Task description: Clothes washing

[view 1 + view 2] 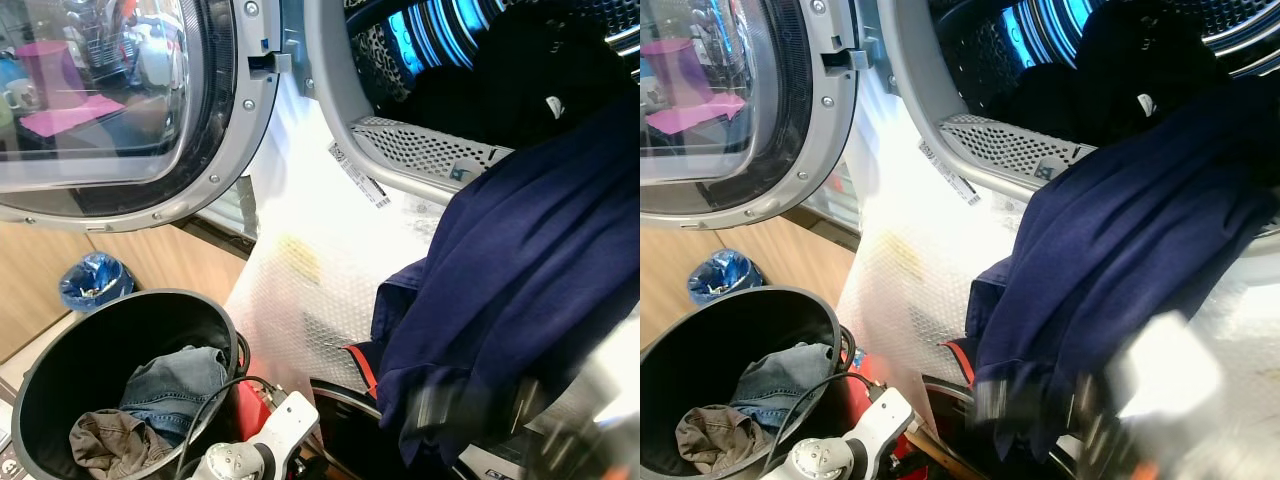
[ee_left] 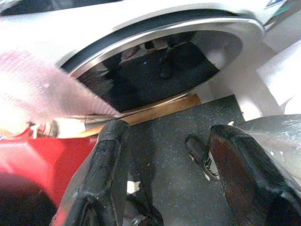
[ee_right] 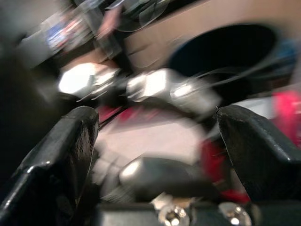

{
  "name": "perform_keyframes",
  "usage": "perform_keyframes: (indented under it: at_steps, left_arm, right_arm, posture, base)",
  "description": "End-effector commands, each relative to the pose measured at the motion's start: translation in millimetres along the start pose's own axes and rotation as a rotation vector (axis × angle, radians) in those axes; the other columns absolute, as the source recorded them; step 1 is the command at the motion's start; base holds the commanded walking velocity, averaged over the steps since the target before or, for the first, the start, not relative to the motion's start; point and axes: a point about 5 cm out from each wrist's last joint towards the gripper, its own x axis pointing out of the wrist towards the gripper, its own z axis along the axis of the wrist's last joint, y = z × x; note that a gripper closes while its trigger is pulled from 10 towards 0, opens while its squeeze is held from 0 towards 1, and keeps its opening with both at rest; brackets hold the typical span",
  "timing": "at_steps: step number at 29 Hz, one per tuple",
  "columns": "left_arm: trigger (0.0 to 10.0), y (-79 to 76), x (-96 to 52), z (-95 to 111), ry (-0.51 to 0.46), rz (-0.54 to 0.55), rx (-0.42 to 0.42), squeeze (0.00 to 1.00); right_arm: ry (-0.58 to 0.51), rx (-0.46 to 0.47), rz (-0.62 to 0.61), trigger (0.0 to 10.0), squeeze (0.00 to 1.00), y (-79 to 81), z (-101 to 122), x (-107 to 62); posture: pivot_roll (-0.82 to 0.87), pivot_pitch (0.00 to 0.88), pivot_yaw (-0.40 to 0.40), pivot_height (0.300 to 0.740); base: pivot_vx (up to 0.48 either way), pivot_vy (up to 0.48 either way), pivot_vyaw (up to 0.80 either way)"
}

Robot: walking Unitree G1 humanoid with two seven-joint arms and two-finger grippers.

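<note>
A navy blue garment (image 1: 510, 270) hangs out of the open washer drum (image 1: 430, 150) and down over its front. More dark clothes lie inside the drum (image 1: 1120, 80). At lower left, a black basket (image 1: 60, 360) holds blue jeans (image 1: 175, 385) and a brown-grey garment (image 1: 110, 440). My left arm (image 1: 260, 450) is low beside the basket. Its gripper (image 2: 169, 136) is open with nothing between the fingers, and it faces dark floor. My right arm (image 1: 570, 420) is a blur under the garment's hem. The right gripper (image 3: 155, 117) is open and holds nothing.
The round washer door (image 1: 130, 110) stands swung open at upper left. Bubble wrap (image 1: 300, 290) covers the machine front below the drum. A blue-lined bin (image 1: 95, 280) stands by the wooden cabinet. A red object (image 1: 250, 410) and a black cable (image 1: 215, 400) sit by the basket.
</note>
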Motion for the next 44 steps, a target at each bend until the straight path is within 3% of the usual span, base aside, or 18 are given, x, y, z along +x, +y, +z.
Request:
perform_keyframes:
  at_steps: [1,7,10,18,19,20,26,29,37,44]
  left_arm:
    - [10.0,0.3,-0.4,-2,0.009,0.009,0.015,0.0]
    - [10.0,-2.5,-0.3,-5,0.01,0.001,0.018,0.0]
    - [10.0,-2.8,0.4,-3,0.002,0.004,0.017,0.0]
    - [10.0,-2.0,0.3,-5,0.006,0.002,0.027,0.0]
    - [10.0,-2.1,0.2,-5,0.006,0.001,0.03,0.0]
    - [10.0,-2.1,0.2,-5,0.006,0.002,0.03,0.0]
    - [10.0,-2.1,0.4,-5,0.003,0.005,0.028,0.0]
    - [10.0,-2.3,0.8,-4,0.003,0.007,0.026,0.0]
    - [10.0,-2.5,0.9,-4,0.001,0.01,0.021,0.0]
    - [10.0,-2.8,1.4,-4,0.001,0.013,0.016,0.0]
  right_arm:
    - [-0.016,-0.01,-0.146,10.0,1.0,-13.0,-1,-2.5]
    - [-0.078,0.004,-0.28,10.0,1.0,-17.3,-19,-5.4]
    - [-0.044,0.002,-0.308,10.0,1.0,-18.0,-34,-4.2]
    - [0.067,0.088,-0.432,10.0,1.0,-26.7,-72,-31.4]
    - [0.081,0.092,-0.495,10.0,0.8,-32.8,-80,-33.8]
    - [0.077,0.089,-0.516,10.0,0.0,-35.6,-82,-33.8]
    - [0.034,0.078,-0.609,10.0,0.0,-50.6,-80,-31.7]
    - [-0.016,0.083,-0.747,10.0,0.0,-68.9,-79,-33.8]
    - [-0.064,0.144,-0.738,10.0,0.0,-69.0,-77,-22.2]
    - [-0.163,0.216,-0.875,10.0,0.0,-87.5,-65,-9.9]
  posture:
    - [-0.16,0.111,-0.018,0.74]
    - [-0.17,0.108,-0.019,0.74]
    - [-0.17,0.102,-0.021,0.74]
    - [-0.17,0.083,-0.022,0.74]
    - [-0.17,0.082,-0.021,0.74]
    - [-0.17,0.08,-0.022,0.74]
    - [-0.16,0.079,-0.022,0.74]
    - [-0.16,0.086,-0.026,0.74]
    - [-0.16,0.094,-0.026,0.74]
    - [-0.16,0.098,-0.027,0.74]
  base:
    - [0.0,0.0,0.0]
    - [0.0,0.0,0.0]
    - [0.0,0.0,0.0]
    - [0.0,0.0,0.0]
    - [0.0,0.0,0.0]
    - [0.0,0.0,0.0]
    - [0.0,0.0,0.0]
    - [0.0,0.0,0.0]
    - [0.0,0.0,0.0]
    - [0.0,0.0,0.0]
